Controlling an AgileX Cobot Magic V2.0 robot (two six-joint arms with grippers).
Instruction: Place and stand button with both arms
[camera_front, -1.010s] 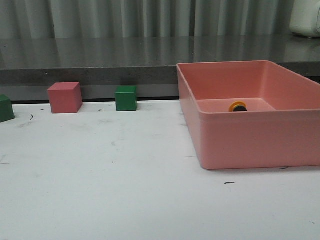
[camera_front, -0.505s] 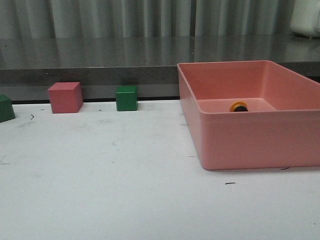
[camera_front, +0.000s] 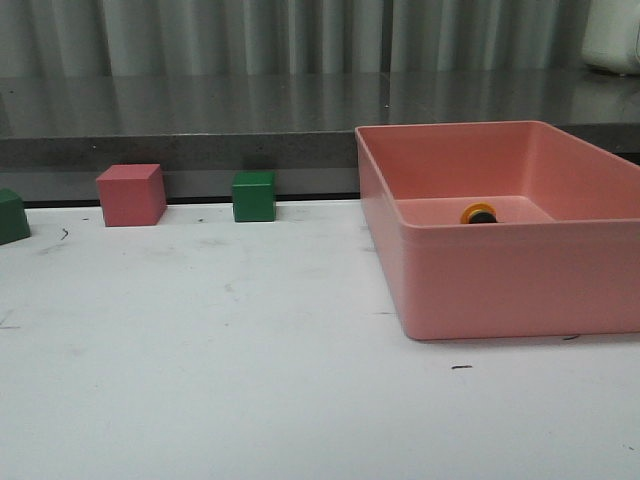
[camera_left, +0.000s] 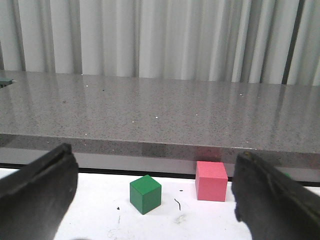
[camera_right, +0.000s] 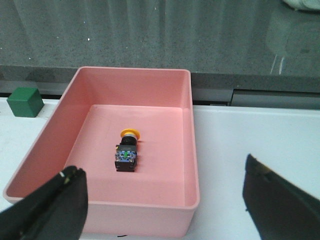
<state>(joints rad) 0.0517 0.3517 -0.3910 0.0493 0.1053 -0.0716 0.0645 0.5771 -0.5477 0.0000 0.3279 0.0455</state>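
Yellow-capped button (camera_right: 127, 150) lies in bin, beyond open right tool (camera_right: 162, 210).

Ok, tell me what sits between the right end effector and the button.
Right wrist view: only the pink bin's near wall and bare bin floor separate the open right end effector from the button.

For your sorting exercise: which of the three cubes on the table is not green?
The pink cube, standing between the two green cubes near the table's far edge.
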